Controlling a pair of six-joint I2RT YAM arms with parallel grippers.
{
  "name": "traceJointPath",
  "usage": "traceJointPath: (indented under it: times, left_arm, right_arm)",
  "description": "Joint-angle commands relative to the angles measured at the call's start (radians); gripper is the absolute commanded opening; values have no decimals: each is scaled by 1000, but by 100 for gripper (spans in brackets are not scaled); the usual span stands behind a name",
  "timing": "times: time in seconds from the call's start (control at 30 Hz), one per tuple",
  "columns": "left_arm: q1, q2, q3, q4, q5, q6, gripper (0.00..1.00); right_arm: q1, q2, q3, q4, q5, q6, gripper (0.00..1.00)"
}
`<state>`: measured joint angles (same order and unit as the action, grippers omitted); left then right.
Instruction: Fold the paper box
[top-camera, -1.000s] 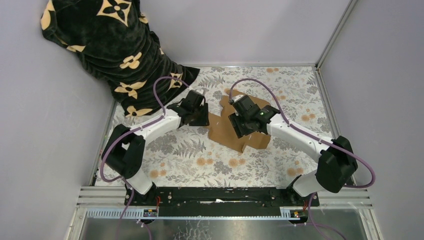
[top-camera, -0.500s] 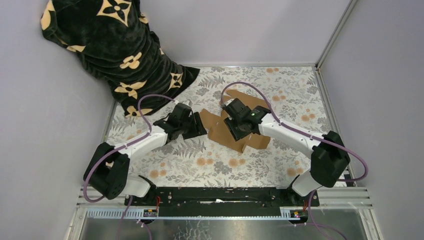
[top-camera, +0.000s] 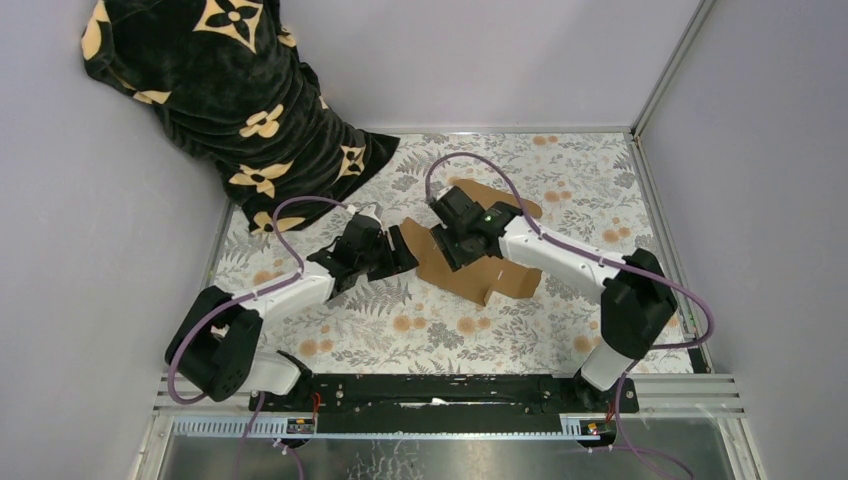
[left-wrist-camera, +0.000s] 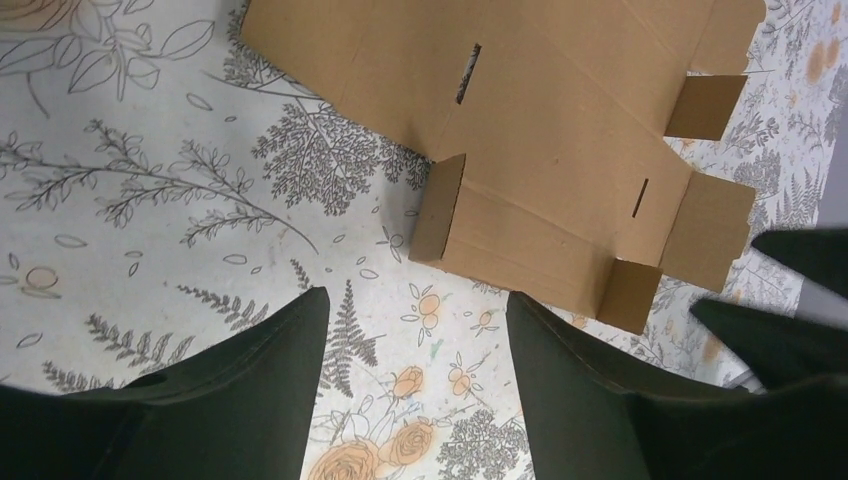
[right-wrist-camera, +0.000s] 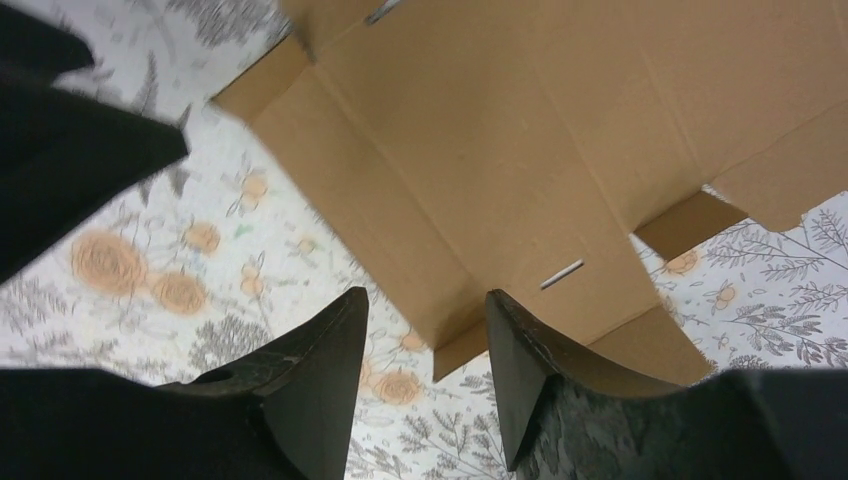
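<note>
My left pincer (top-camera: 397, 260) (left-wrist-camera: 415, 300) has pulled back since a second ago. Then it was at the left edge of the paper box (top-camera: 462, 277) (left-wrist-camera: 560, 130) (right-wrist-camera: 500, 150); now it sits nearer my base, and the sheet lies just ahead of it and to its right, not touching. Its jaws stand apart with only the flowered tabletop (top-camera: 400, 320) showing between them, and they look wider than before.

My right pincer (top-camera: 452, 243) (right-wrist-camera: 425, 297) has slid leftward over the box in that same second, from the middle of the sheet toward its left part. It hangs above the cardboard with its jaws apart. A near edge of the sheet shows in the gap below the fingertips, and I cannot tell whether they touch it.

The box is still a flat die-cut sheet — panels, slots and small side tabs spread out on the tabletop, mostly beyond my right pincer and under it. It lies in much the same place as before. With my left pincer withdrawn, its left flap is now uncovered, and one small tab near that pincer stands slightly up.

Far beyond my left pincer, the black blanket (top-camera: 230, 90) with tan flowers is unchanged in the corner.
</note>
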<state>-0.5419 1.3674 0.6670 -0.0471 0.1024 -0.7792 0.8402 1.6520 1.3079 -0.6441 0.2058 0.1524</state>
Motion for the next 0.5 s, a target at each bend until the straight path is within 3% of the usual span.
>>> traceJointPath:
  times: [0.0,0.27,0.47]
  left_arm:
    - [-19,39,-12,145,-47,64,71]
    - [-55,147,64,127,-99,105,65]
    - [-74,194,94,125,-149,132,65]
  right_arm:
    - [-119,40,106,-19,-44,50,54]
    - [-223,79,223,-104,-36,68,55]
    - [-240,60,155,-98,-57,56,55]
